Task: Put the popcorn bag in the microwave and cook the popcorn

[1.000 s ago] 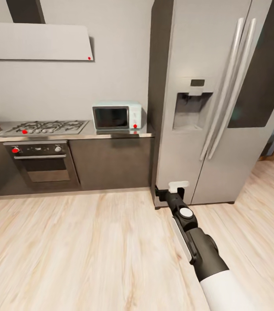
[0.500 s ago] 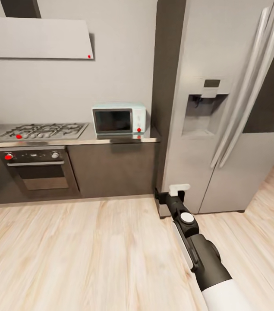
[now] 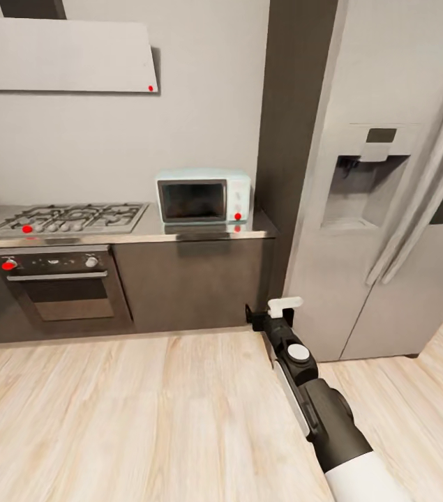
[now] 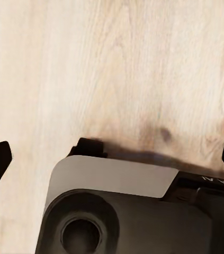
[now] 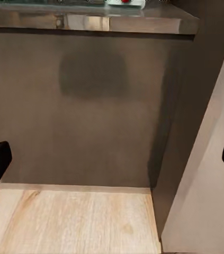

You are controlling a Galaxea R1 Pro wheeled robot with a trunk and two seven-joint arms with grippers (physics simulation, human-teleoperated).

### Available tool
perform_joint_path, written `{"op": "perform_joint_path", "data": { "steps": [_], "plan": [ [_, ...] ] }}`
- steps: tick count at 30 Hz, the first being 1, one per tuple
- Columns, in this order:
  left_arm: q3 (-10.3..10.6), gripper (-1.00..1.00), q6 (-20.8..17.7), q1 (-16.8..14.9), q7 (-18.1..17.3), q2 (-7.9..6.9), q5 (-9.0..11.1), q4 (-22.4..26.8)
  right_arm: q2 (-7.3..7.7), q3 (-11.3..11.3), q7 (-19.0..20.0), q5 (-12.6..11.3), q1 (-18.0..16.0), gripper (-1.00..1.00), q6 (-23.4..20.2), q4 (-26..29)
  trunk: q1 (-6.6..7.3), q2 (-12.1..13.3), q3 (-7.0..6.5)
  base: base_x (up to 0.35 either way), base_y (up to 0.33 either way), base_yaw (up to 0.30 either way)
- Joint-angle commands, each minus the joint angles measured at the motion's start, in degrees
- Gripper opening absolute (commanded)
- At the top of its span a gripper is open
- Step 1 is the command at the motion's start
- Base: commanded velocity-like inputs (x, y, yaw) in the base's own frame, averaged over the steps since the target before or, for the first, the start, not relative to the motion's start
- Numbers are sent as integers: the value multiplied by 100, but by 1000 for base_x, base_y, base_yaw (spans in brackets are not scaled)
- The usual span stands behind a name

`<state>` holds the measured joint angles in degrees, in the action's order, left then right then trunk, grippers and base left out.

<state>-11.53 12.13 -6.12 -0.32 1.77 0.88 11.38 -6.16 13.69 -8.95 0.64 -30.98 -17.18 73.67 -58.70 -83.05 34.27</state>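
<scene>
Glossy grey countertop (image 3: 200, 233) (stone-like), matt wood-grain floor (image 3: 123, 418), brushed-steel fridge (image 3: 388, 174).

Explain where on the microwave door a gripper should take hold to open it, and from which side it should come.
Probably the door at its right edge, where the dark frame meets the white control panel; no handle is visible. Come from the front, above the countertop: the door faces the room, and a tall dark panel stands close beside the microwave.
</scene>
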Motion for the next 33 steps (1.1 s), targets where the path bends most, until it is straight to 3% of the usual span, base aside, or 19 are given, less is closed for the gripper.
{"op": "perform_joint_path", "data": {
  "steps": [1,10,17,25,33],
  "plan": [
    [-16,100,17,-4,-3,4,9,-5,1,-7,-35,2,-8,100,-39,18,-3,-3,5,294,256,0],
    [-16,100,17,-4,-3,5,9,-5,8,-14,-416,4,-4,100,-25,116,-3,-3,5,294,249,0],
    [-10,100,17,-4,-3,6,9,-5,33,-6,-440,-2,35,100,-10,379,-3,-3,5,303,216,0],
    [-1,100,17,-2,-3,7,3,-5,104,-7,-441,-3,40,100,21,394,-3,-3,5,328,56,0],
    [11,100,26,0,-4,7,-1,-5,192,-7,-441,-3,40,100,22,401,-3,-3,5,141,1,0]
  ]
}}
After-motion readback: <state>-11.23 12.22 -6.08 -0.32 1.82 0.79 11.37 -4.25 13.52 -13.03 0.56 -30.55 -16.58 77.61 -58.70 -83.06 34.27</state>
